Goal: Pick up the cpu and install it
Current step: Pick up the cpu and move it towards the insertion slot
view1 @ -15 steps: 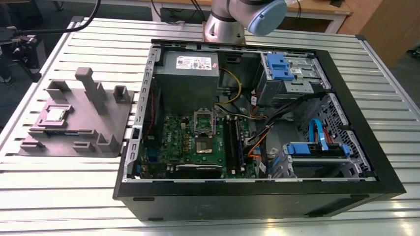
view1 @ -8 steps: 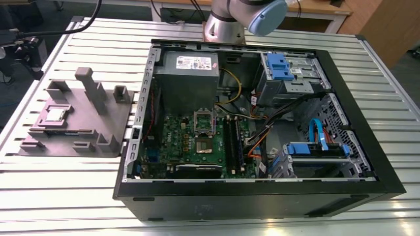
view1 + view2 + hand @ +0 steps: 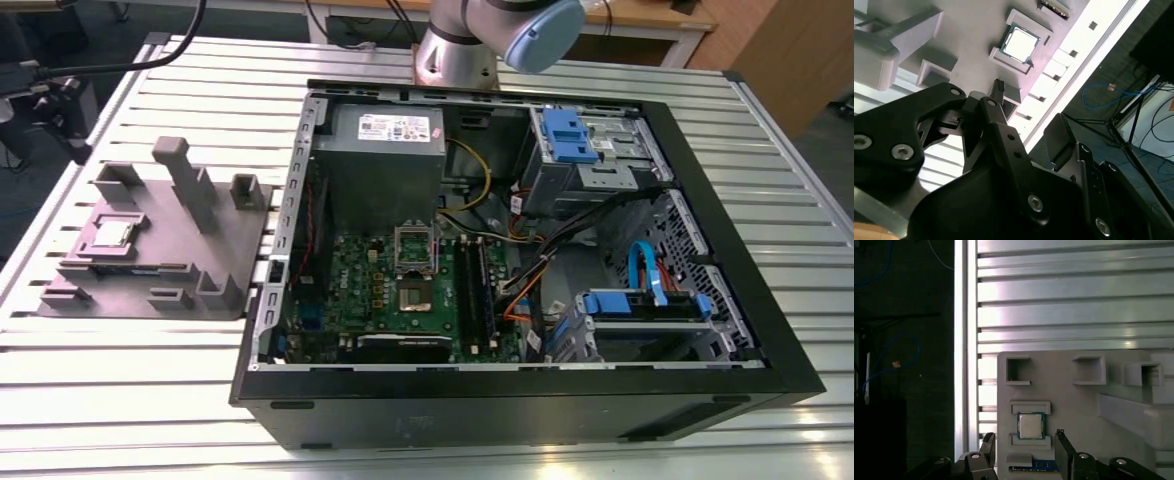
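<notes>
Lead: Claw [image 3: 1024, 436] fingers [image 3: 988, 442] stand wide apart with nothing held. In the first wrist view it hovers above the cpu [image 3: 1030, 426], which shows between them.

Mate: Where does the cpu sit?

Lead: Flat in a shallow pocket on the grey holder block [image 3: 200, 240]. That block is on the tabletop [image 3: 134, 360], to the exterior view's left of the open computer case [image 3: 534, 400] and well apart from the motherboard [image 3: 387, 290].

Mate: How would you take it well?

Lead: Centre it between the fingers, keep them square to its edges and come down level — the pocket's raised lips seem to leave little room. A skewed pinch could tip it, so I'd grip lightly by the rim.
</notes>
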You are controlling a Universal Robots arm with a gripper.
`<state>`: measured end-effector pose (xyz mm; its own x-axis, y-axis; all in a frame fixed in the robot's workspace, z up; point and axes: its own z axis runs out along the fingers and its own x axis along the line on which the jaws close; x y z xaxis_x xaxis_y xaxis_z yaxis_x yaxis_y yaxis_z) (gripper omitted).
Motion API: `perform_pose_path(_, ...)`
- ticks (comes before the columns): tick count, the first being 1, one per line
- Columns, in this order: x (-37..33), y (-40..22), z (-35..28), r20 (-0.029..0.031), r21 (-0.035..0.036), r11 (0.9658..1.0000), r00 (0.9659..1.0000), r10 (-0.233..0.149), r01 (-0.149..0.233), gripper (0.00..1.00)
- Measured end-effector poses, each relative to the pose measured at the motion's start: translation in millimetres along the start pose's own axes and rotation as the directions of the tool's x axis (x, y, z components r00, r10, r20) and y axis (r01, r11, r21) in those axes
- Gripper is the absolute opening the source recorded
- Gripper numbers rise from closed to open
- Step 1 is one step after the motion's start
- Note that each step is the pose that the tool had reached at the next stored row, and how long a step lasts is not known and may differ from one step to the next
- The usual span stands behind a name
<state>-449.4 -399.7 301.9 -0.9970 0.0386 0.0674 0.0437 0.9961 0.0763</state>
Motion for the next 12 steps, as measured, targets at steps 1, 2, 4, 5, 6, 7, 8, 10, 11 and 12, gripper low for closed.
perform_pose_path(1,0.3,0.0,0.4,0.0044,0.0004,1.0,1.0,0.0,0.0,0.59)
perform_pose_path(2,0.6,-0.1,1.0,0.0097,0.0012,1.0,1.0,-0.001,0.001,0.59)
perform_pose_path(4,1.0,-0.3,2.3,0.0198,0.0023,1.0,0.9998,-0.001,0.001,0.59)
perform_pose_path(5,1.0,-0.4,3.0,0.0218,0.002,1.0,0.9998,-0.002,0.002,0.59)
perform_pose_path(6,1.0,-0.5,3.3,0.022,0.0021,1.0,0.9998,-0.002,0.002,0.59)
perform_pose_path(7,1.1,-0.6,3.6,0.022,0.0022,1.0,0.9998,-0.003,0.003,0.59)
perform_pose_path(8,1.1,-0.6,3.8,0.0218,0.0024,1.0,0.9998,-0.003,0.003,0.59)
perform_pose_path(10,1.1,-0.7,4.5,0.0218,0.0024,1.0,0.9998,-0.004,0.004,0.59)
perform_pose_path(11,1.0,-0.8,4.7,0.0217,0.0024,1.0,0.9998,-0.005,0.005,0.59)
perform_pose_path(12,1.0,-0.8,5.0,0.0217,0.0024,1.0,0.9998,-0.005,0.005,0.59)
